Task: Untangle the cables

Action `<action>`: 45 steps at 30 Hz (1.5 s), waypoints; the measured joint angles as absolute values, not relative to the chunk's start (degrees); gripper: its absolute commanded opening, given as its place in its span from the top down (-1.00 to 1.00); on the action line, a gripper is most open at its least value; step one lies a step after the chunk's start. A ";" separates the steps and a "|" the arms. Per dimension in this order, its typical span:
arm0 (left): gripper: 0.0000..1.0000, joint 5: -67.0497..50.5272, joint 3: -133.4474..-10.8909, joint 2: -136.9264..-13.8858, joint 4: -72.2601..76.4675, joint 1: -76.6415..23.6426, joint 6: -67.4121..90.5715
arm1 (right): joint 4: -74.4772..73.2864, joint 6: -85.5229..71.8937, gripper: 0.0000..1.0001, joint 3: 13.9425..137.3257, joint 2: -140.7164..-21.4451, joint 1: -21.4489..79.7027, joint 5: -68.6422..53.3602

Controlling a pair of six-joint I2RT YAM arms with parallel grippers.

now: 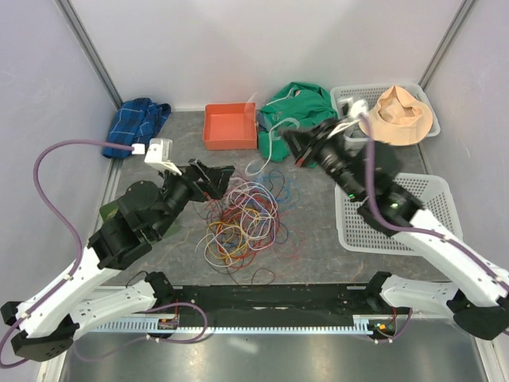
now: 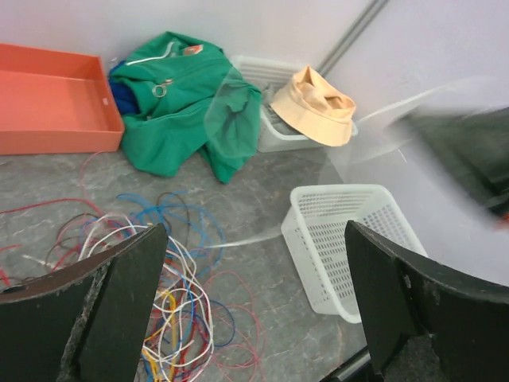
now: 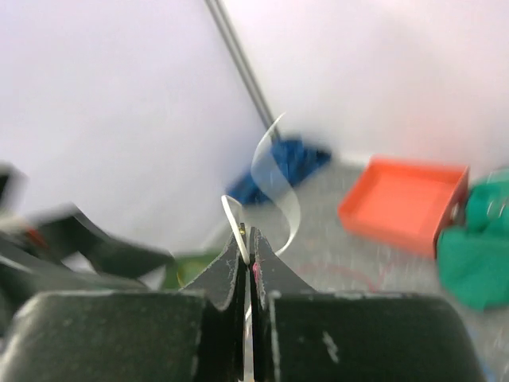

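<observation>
The cables (image 1: 242,216) lie as a loose tangle of red, yellow, blue, purple and white wires in the middle of the grey table. My left gripper (image 1: 223,177) hangs at the tangle's left edge, open with nothing between its fingers (image 2: 127,278); below them show the cables (image 2: 171,294). My right gripper (image 1: 293,147) is above the tangle's far right side. Its jaws are shut on a thin white cable (image 3: 248,239), which curls up in front of the fingertips. That white cable (image 1: 256,167) trails down toward the pile.
An orange tray (image 1: 231,126), a green garment (image 1: 296,107) and a blue plaid cloth (image 1: 139,119) lie along the back. A white basket (image 1: 350,95) holds a tan hat (image 1: 400,115). Another white basket (image 1: 436,195) stands right, under the right arm.
</observation>
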State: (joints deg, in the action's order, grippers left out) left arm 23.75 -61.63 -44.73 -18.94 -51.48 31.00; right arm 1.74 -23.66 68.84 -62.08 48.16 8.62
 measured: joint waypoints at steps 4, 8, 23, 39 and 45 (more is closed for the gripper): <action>-0.97 25.36 -56.21 -42.46 -15.38 -51.48 31.11 | -5.32 -21.71 1.00 82.08 -61.28 48.16 11.70; -0.93 24.99 -51.51 -43.07 -11.66 -51.48 31.62 | -10.63 -20.45 1.00 89.36 -61.28 48.16 13.61; -0.81 22.59 -37.95 -42.04 -10.09 -51.51 42.15 | -22.00 -19.09 1.00 81.95 -62.72 47.35 24.03; -0.79 25.15 -33.54 -40.58 -21.69 -51.51 55.18 | -21.93 -23.18 1.00 76.47 -63.83 33.10 30.37; -0.79 23.75 -33.34 -42.65 -21.80 -51.51 56.42 | -21.91 -25.28 1.00 70.76 -56.27 25.21 37.80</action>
